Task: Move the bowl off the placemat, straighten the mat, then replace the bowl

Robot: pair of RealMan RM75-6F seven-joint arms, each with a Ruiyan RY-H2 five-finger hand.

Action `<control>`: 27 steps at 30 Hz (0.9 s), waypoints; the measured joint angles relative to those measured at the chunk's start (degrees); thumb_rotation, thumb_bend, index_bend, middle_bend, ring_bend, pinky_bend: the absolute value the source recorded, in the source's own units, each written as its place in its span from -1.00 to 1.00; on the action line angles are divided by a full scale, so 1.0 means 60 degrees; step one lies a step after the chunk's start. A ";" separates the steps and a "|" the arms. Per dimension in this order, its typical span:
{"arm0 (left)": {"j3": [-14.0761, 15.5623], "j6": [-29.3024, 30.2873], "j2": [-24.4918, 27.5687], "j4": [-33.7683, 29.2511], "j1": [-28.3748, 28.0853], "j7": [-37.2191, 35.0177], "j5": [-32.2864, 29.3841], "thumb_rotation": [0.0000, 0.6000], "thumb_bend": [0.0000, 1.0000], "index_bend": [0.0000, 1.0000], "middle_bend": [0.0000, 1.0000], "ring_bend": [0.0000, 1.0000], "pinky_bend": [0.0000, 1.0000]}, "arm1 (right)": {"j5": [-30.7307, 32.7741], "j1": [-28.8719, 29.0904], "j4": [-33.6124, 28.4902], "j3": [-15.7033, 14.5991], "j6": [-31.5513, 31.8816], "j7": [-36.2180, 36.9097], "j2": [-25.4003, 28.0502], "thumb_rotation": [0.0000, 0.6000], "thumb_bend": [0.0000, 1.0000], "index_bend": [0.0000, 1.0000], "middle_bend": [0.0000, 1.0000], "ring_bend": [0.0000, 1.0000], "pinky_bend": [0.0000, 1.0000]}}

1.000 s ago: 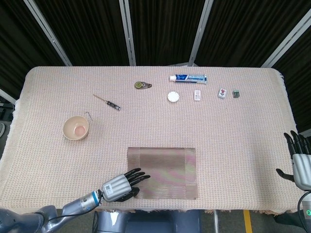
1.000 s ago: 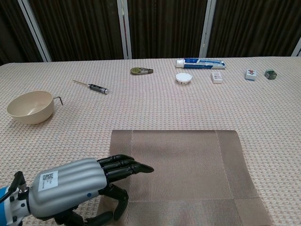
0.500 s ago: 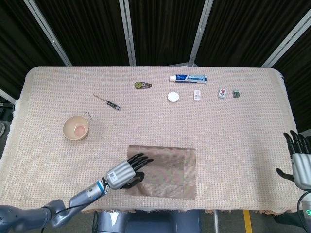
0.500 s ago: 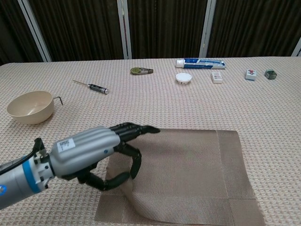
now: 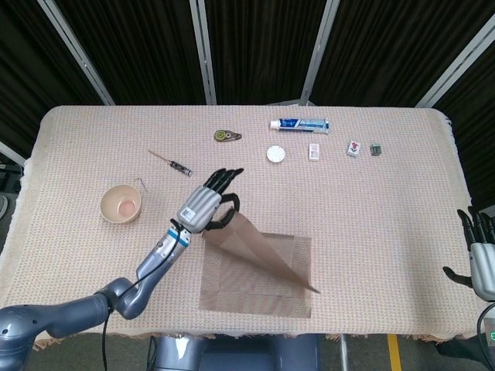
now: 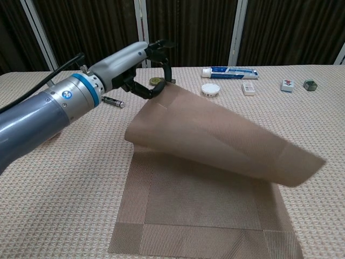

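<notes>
My left hand point(image 5: 210, 202) point(image 6: 137, 65) pinches one end of the top half of a folded brown placemat point(image 5: 263, 251) point(image 6: 215, 135) and holds it high above the table. This half slopes down to the right, its far end hanging free. Under it the mat's other half point(image 5: 232, 290) point(image 6: 205, 216) lies flat near the front edge. The beige bowl point(image 5: 121, 204) stands on the cloth left of the mat, apart from the hand; my arm hides it in the chest view. My right hand point(image 5: 481, 259) hangs beyond the table's right edge, fingers apart, holding nothing.
At the back lie a small screwdriver point(image 5: 172, 161) point(image 6: 112, 101), a tape measure point(image 5: 227, 136), a toothpaste tube point(image 5: 298, 124) point(image 6: 229, 72), a white round lid point(image 5: 275, 154) point(image 6: 210, 88), a small white box point(image 5: 314, 151), a tile point(image 5: 354, 148) and a green cube point(image 5: 376, 149).
My left hand went from the mat's near left corner up and toward the back, unfolding the top half of the folded mat. The right hand stayed put.
</notes>
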 measured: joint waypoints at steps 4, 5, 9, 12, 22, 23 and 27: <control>-0.0436 -0.0413 -0.0065 0.0818 -0.0157 0.0290 -0.0828 1.00 0.13 0.38 -1.00 -1.00 -1.00 | -0.0009 -0.0019 -0.0016 -0.0007 0.0034 -0.0014 0.0010 1.00 -1.00 -1.00 -1.00 -1.00 -1.00; -0.0462 -0.0481 -0.0069 0.1042 -0.0156 0.0350 -0.0957 1.00 0.14 0.39 -1.00 -1.00 -1.00 | -0.0008 -0.0020 -0.0020 -0.0011 0.0032 -0.0024 0.0009 1.00 -1.00 -1.00 -1.00 -1.00 -1.00; -0.0367 -0.0537 -0.0049 0.1625 -0.0034 0.0424 -0.1116 1.00 0.15 0.39 -1.00 -1.00 -1.00 | 0.0006 -0.0013 -0.0021 -0.0030 -0.0006 -0.0071 -0.0007 1.00 -1.00 -1.00 -1.00 -1.00 -1.00; -0.0227 -0.0431 -0.0019 0.2043 0.0174 0.0267 -0.1161 1.00 0.15 0.38 -1.00 -1.00 -1.00 | 0.0023 0.0009 -0.0014 -0.0042 -0.0063 -0.0118 -0.0031 1.00 -1.00 -1.00 -1.00 -1.00 -1.00; 0.0183 -0.0156 0.0144 0.3070 0.0692 -0.0227 -0.1210 1.00 -1.00 -1.00 -1.00 -1.00 -1.00 | -0.0014 0.0087 -0.0042 -0.0083 -0.0162 -0.0280 -0.0111 1.00 -1.00 -1.00 -1.00 -1.00 -1.00; 0.0203 -0.0186 0.0182 0.3093 0.0739 -0.0253 -0.1243 1.00 -1.00 -1.00 -1.00 -1.00 -1.00 | -0.0022 0.0091 -0.0046 -0.0089 -0.0166 -0.0292 -0.0118 1.00 -1.00 -1.00 -1.00 -1.00 -1.00; 0.0236 -0.0040 0.0365 0.3003 0.0890 -0.0365 -0.1268 1.00 -1.00 -1.00 -1.00 -1.00 -1.00 | -0.0074 0.0096 -0.0070 -0.0147 -0.0197 -0.0338 -0.0135 1.00 -1.00 -1.00 -1.00 -1.00 -1.00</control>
